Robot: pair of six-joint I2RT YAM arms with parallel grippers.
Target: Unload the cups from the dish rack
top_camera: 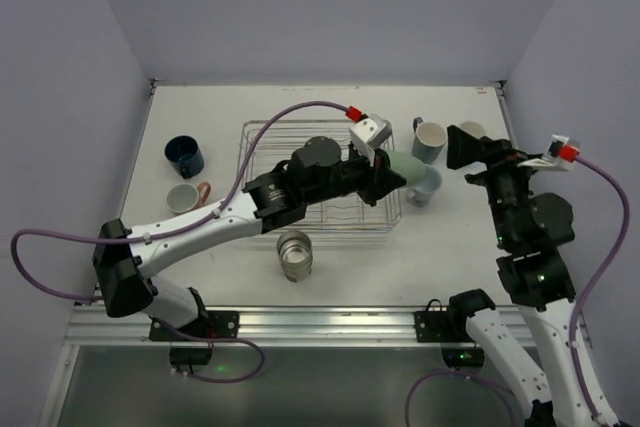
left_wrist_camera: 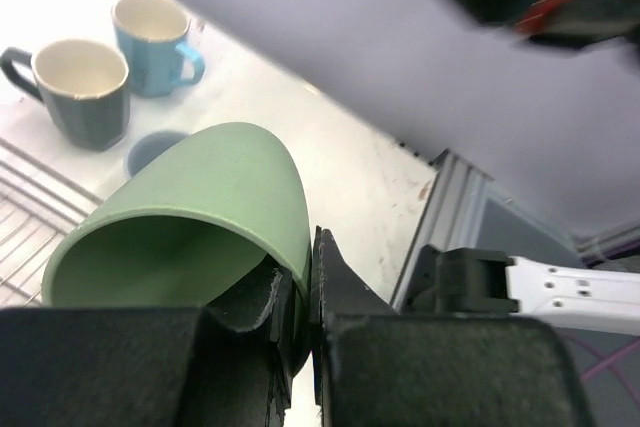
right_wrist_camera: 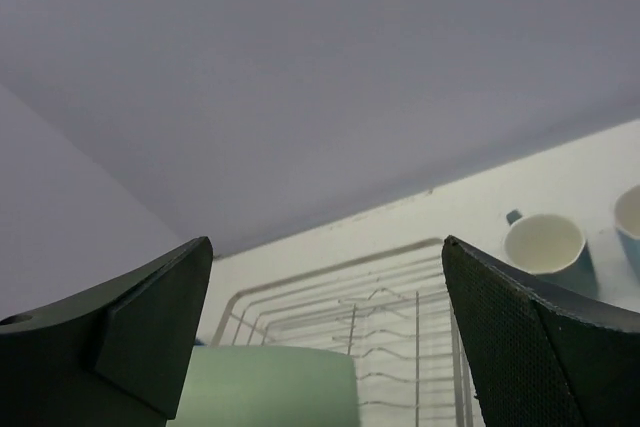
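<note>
"Where's the cup you're on?"

"The mint green cup is clamped in my left pincer, one finger inside the rim, one outside. It hangs over the right-hand edge of the dish rack, lying nearly on its side, with its mouth back toward my wrist and its base pointing out to the right."

"So which way does it go?"

"Rightward, I judge, off the rack and onto the worktop. Its axis has to swing upright before it lands. A light blue cup sits just beside and under it, with a dark cup further back, so the gap there looks tight."

"Isn't your other arm nearer that spot?"

"It is. My right pincer hovers near those cups, fingers spread wide, holding nothing. From its wrist view the green cup shows low between them. But the cup is in my left, so I reckon the left must finish."
</note>
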